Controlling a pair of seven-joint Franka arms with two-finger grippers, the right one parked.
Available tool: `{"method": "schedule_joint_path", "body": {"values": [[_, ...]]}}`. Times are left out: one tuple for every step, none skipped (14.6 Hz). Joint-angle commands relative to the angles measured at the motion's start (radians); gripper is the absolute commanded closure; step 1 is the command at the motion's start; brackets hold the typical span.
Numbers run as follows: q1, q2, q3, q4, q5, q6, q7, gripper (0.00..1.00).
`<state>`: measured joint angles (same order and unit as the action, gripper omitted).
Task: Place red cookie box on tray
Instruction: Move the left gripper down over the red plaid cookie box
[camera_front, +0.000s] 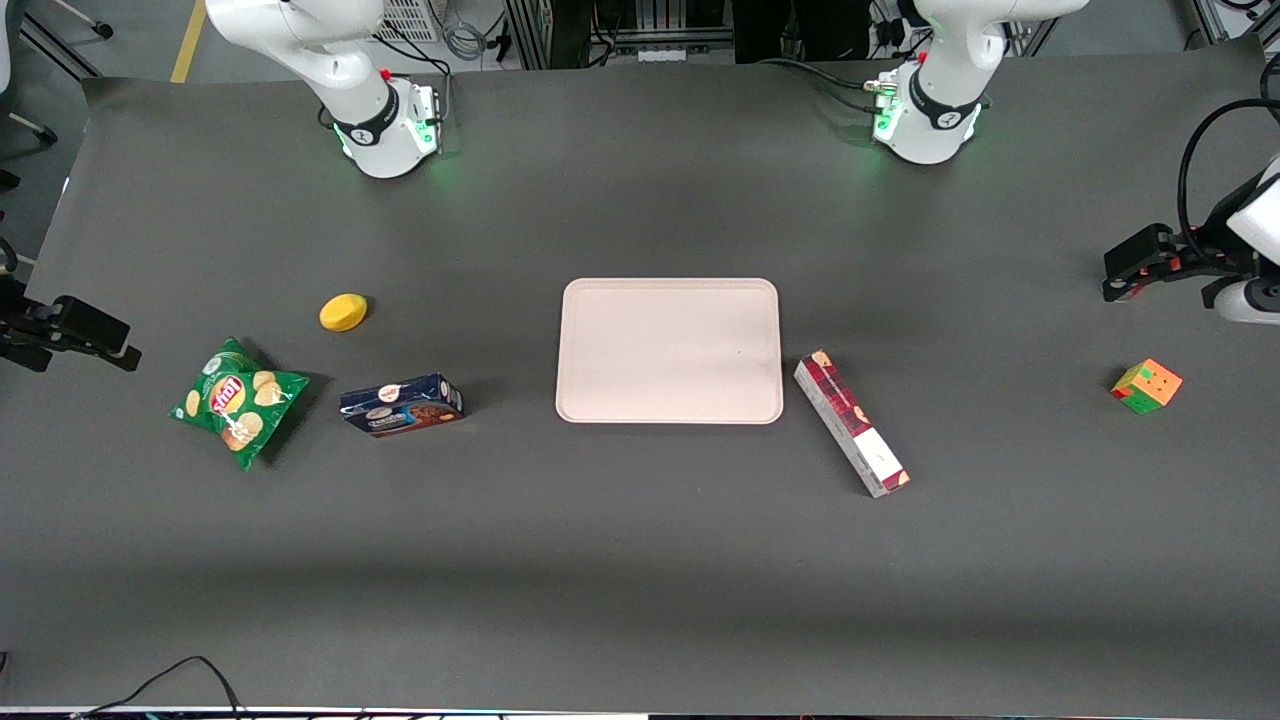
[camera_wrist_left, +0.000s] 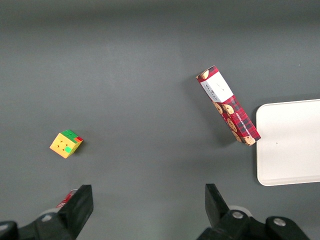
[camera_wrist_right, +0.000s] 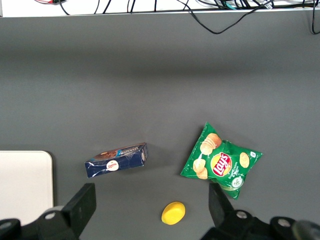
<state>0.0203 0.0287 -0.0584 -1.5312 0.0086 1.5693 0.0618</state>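
Grey counter (camera_front: 640, 560): red cookie box (camera_front: 851, 422) lies aslant just beside the tray (camera_front: 668, 295).
Your hand (camera_wrist_left: 145, 212), wide open and empty, risks a skewed pinch that swings the slim carton.

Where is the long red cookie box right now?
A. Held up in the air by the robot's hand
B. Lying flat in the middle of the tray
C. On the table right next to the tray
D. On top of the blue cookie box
C: the red cookie box lies on the table beside the tray, whose surface holds nothing, while the hand hangs open away from the box, holding nothing.
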Motion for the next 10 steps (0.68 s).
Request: {"method": "schedule_joint_path", "body": {"values": [[-0.010,0.011,0.008,0.028,0.005,-0.020,0.009,0.00],[-0.010,0.011,0.008,0.026,0.005,-0.020,0.009,0.00],[-0.010,0.013,0.008,0.028,0.010,-0.020,0.009,0.00],[-0.011,0.013,0.008,0.028,0.007,-0.020,0.007,0.00],[-0.010,0.013,0.008,0.026,0.002,-0.021,0.009,0.00],[-0.011,0.013,0.008,0.025,0.002,-0.028,0.009,0.00],[-0.011,0.013,0.005,0.023,0.002,-0.031,0.003,0.00],[-0.013,0.013,0.000,0.014,-0.002,-0.034,-0.005,0.00],[-0.014,0.013,0.000,0.002,-0.018,-0.046,-0.014,0.00],[-0.020,0.013,0.000,-0.007,-0.036,-0.051,-0.048,0.00]]}}
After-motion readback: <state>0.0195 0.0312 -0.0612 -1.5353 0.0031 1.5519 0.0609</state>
